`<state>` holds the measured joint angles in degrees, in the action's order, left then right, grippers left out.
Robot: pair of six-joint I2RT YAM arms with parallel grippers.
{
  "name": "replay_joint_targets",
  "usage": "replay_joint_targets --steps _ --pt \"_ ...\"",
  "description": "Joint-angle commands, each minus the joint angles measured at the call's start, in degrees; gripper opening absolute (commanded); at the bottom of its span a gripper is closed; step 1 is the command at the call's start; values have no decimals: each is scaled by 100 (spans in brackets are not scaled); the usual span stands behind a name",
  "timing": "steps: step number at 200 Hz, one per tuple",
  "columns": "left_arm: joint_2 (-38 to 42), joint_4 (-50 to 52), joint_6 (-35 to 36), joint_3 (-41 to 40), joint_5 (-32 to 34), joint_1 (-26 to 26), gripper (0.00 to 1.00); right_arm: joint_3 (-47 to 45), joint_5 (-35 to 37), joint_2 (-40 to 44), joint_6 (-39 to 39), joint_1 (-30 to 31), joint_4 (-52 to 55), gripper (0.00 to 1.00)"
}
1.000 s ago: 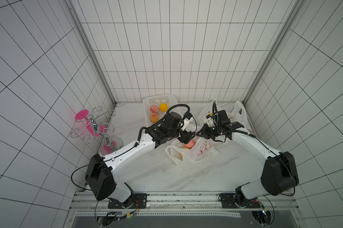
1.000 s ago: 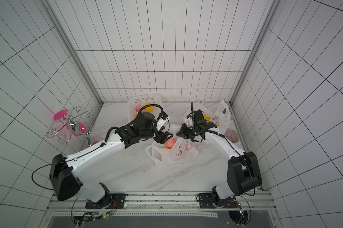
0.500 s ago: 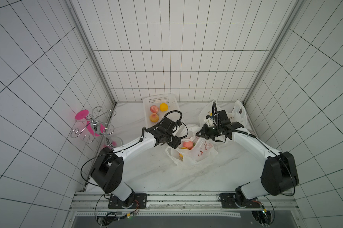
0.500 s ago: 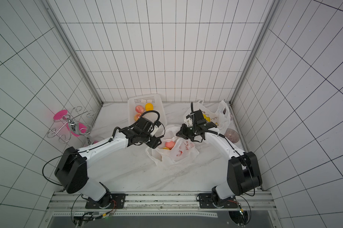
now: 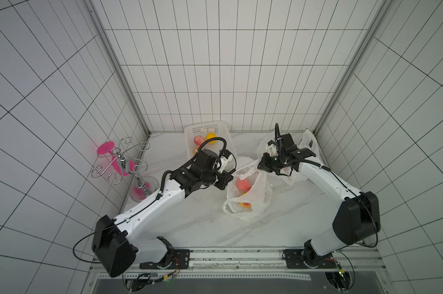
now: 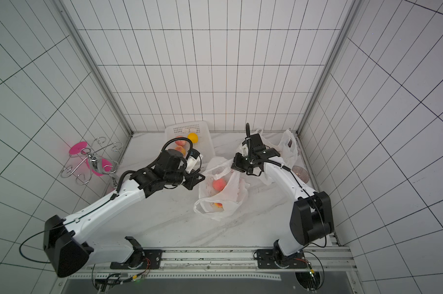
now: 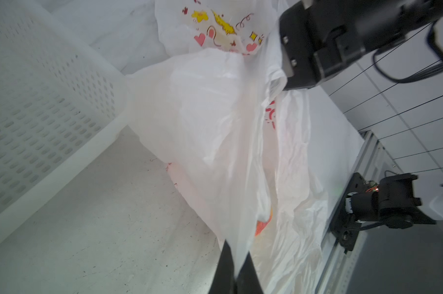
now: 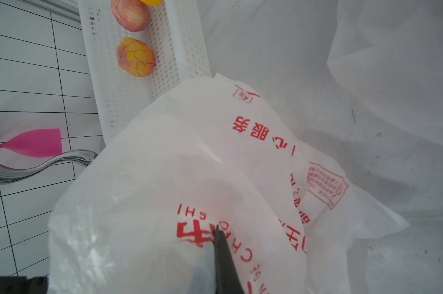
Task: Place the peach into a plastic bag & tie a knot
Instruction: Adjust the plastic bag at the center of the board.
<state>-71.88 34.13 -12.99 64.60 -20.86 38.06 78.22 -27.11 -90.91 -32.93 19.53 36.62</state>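
The white plastic bag (image 5: 259, 193) (image 6: 234, 193) with red print lies mid-table, its mouth held up between both arms. A pink peach (image 5: 243, 185) (image 6: 219, 184) rests inside it, above a second orange fruit (image 5: 245, 205). My left gripper (image 5: 226, 182) (image 7: 237, 250) is shut on the bag's left rim; the film (image 7: 210, 127) runs down between its fingers. My right gripper (image 5: 261, 168) (image 8: 215, 239) is shut on the bag's far handle, one finger hidden under the plastic (image 8: 189, 178).
A white perforated basket (image 5: 207, 127) (image 8: 179, 51) at the back holds more peaches (image 8: 135, 56) and a yellow fruit. Another plastic bag (image 5: 307, 142) lies behind the right arm. A metal rack with pink spatulas (image 5: 121, 163) stands at the left wall.
My left gripper drew back from over the bag's mouth to its left rim and shut on the film. The peach now sits inside the bag. The right arm has moved only a little.
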Motion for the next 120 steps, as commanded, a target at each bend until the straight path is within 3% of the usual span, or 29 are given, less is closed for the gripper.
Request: replay_joint_targets --steps 1,31,65,83,120 --pt "276 580 -809 63 -428 -20 0 1119 532 -380 213 -103 353 0" --pt "214 -176 -1830 -230 -889 -132 0 1549 447 -996 232 17 320 0" --pt "-609 -1037 -2510 -229 -1165 -627 0 1608 626 -1385 370 60 422 1" --pt "-916 -1211 -2671 -67 -1153 -889 0 1634 908 -1060 569 51 697 13" --pt "-1141 -1604 -2927 5 -1327 -1061 0 1727 1097 -121 955 84 1424 50"
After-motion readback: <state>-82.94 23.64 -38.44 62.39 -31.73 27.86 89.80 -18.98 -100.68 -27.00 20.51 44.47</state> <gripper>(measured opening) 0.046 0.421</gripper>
